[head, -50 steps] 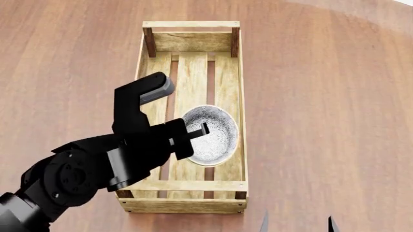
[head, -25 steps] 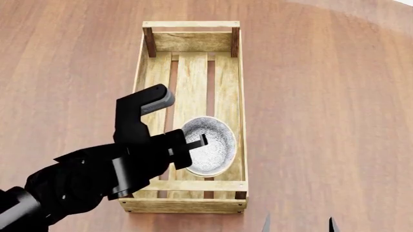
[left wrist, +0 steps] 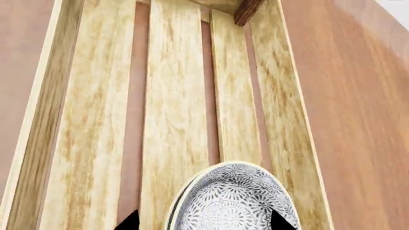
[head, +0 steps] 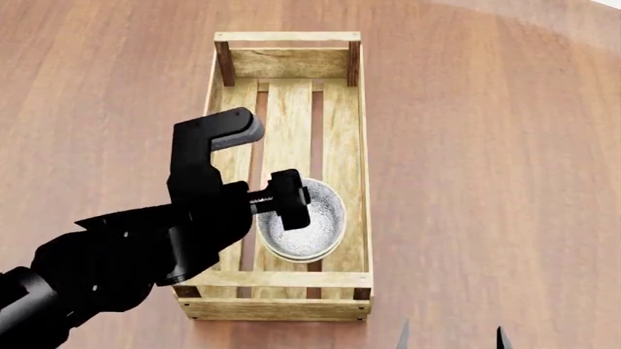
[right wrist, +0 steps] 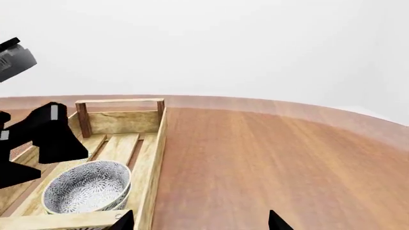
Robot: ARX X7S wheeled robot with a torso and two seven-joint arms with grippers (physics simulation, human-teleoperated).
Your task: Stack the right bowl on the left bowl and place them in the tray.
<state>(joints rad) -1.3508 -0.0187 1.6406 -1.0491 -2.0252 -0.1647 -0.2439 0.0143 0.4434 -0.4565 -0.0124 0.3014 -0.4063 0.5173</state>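
- The left gripper (head: 291,200) sat at the end of a black arm that reached in from the head view's lower left, over the near half of the tray (head: 361,131).
- Its jaws were parted (in the left wrist view two dark fingertips (left wrist: 130,221) showed apart, the left one beside the bowls, the right one over their right part), so it gripped nothing.
- The tray, a long light-wood crate with three floor slats and dark corner posts, lay lengthwise on the brown wooden table (head: 485,145), running away from the robot.
- The stacked bowls (head: 308,227), white with a fine grey pattern, rested inside the tray near its near end, over the middle and right slats and close to the right side plank.
- A double rim showed in the left wrist view (left wrist: 231,201), one bowl nested in the other.
- The right gripper (head: 449,338) showed only as two dark fingertips at the head view's bottom edge, right of the tray; they stood apart over bare table, empty.
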